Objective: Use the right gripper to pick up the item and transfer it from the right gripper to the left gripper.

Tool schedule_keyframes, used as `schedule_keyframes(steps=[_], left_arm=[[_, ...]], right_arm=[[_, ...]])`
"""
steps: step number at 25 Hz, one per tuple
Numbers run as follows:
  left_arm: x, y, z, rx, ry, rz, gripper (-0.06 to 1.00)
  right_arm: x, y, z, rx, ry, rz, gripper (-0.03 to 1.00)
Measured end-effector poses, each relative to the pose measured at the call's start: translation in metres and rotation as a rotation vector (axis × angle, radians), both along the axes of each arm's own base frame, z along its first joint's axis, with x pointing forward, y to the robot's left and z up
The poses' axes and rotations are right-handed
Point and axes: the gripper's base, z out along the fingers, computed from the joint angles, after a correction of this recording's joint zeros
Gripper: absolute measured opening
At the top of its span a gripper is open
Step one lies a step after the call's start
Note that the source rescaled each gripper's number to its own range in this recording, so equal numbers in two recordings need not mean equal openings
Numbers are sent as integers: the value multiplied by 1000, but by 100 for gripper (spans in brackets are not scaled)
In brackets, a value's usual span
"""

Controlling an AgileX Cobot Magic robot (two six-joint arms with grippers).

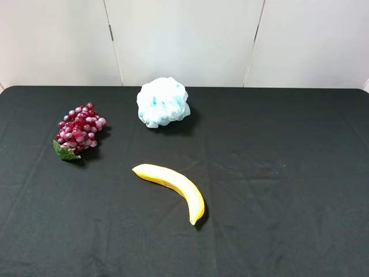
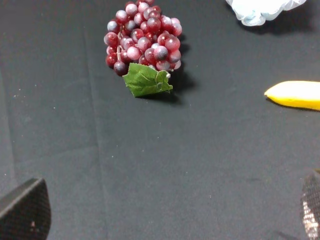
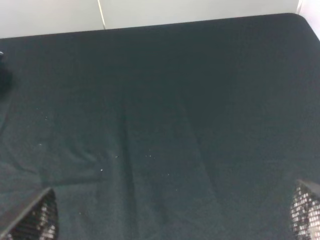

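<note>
A yellow banana (image 1: 173, 184) lies on the black tablecloth near the front middle; its tip shows in the left wrist view (image 2: 295, 95). A bunch of dark red grapes (image 1: 79, 130) with a green leaf lies at the left, also in the left wrist view (image 2: 142, 37). A light blue bath pouf (image 1: 163, 101) sits at the back middle. Neither arm shows in the exterior high view. My left gripper (image 2: 167, 215) is open and empty, short of the grapes. My right gripper (image 3: 170, 220) is open and empty over bare cloth.
The black cloth (image 1: 277, 173) covers the whole table. A white panelled wall (image 1: 184, 40) stands behind the far edge. The right wrist view shows the table's far edge (image 3: 200, 21) and its right corner.
</note>
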Motion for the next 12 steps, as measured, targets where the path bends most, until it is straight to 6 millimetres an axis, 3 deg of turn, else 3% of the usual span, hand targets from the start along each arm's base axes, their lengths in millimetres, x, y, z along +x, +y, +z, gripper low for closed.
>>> schedule_keyframes(steps=[12], left_arm=[[0, -1, 0, 0, 0, 43, 100]], right_arm=[[0, 0, 0, 1, 0, -60, 100]])
